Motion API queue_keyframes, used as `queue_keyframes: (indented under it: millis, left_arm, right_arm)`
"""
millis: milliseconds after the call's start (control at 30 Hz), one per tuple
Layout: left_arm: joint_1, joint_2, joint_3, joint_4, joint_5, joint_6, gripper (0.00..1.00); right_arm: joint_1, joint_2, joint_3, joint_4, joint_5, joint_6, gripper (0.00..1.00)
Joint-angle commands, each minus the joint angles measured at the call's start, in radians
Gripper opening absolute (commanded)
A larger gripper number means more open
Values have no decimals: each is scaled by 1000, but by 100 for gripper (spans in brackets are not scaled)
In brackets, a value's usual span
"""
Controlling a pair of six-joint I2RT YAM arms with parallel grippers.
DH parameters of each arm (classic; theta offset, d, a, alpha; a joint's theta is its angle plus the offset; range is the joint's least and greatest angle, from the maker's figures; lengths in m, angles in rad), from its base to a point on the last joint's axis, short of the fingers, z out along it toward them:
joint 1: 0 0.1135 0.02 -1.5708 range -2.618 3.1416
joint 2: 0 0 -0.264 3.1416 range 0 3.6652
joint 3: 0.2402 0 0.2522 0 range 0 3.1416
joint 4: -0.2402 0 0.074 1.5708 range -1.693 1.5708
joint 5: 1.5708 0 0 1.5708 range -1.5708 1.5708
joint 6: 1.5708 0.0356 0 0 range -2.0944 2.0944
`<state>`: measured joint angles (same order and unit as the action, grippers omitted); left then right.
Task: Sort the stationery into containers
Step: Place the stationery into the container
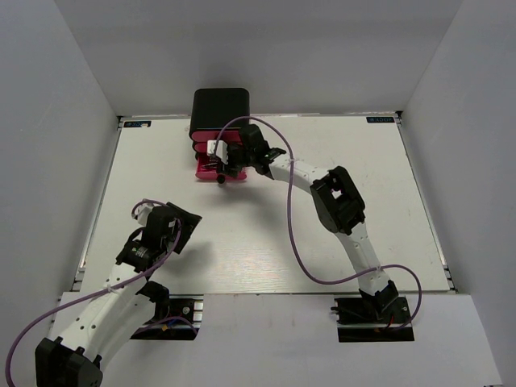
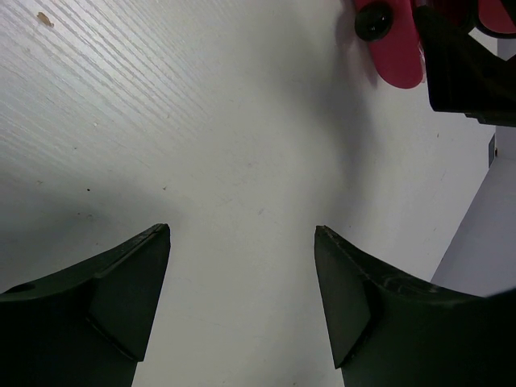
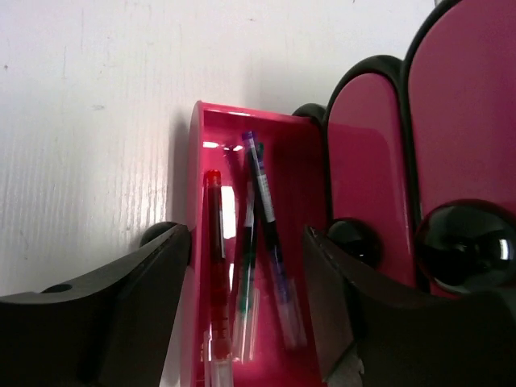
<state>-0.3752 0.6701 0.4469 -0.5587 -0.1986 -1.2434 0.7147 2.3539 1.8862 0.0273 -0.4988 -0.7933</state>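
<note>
The black cabinet [image 1: 219,106] stands at the table's far edge with its pink-red drawers [image 1: 211,153] facing me. The lowest drawer [image 3: 300,210] is pulled out, and in it lie a thin red pen [image 3: 214,258], a green pen [image 3: 247,282] and a thin dark pen [image 3: 268,230], their near ends blurred. My right gripper [image 3: 247,234] hangs open right above this drawer, holding nothing. The two upper drawers [image 3: 367,169] are shut, each with a black knob [image 3: 466,242]. My left gripper [image 2: 242,230] is open over bare table, at the left in the top view [image 1: 184,228].
In the left wrist view a pink drawer front [image 2: 399,56] with its knob [image 2: 372,20] shows at the top, beside the right arm's dark wrist [image 2: 468,68]. Grey walls close in the white table [image 1: 266,234] on three sides. Purple cables loop over both arms.
</note>
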Motion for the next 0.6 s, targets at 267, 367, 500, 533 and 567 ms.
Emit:
queue_keyframes:
  millis: [267,367,500,533,567]
  left_arm:
    - [-4,-3,1,2,-1,-5,82]
    - [-4,-3,-10,2,-1,-5,82]
    - [-4,-12,-28,20,-1,-5,82]
    - [-4,-12,-28,20,-1,-5,82]
    - [-4,-12,-28,20,-1,-5,82]
  right_arm:
    - [-11,-171,-128,149,-1,38,56]
    - [-23,-238,-182,166,-17,89,43]
    - [-41,-326,-313,192,-53,121,22]
    - [-41,-352,-329,195,-56,124,19]
    - [-47,-373,-343,195,-57,123,16]
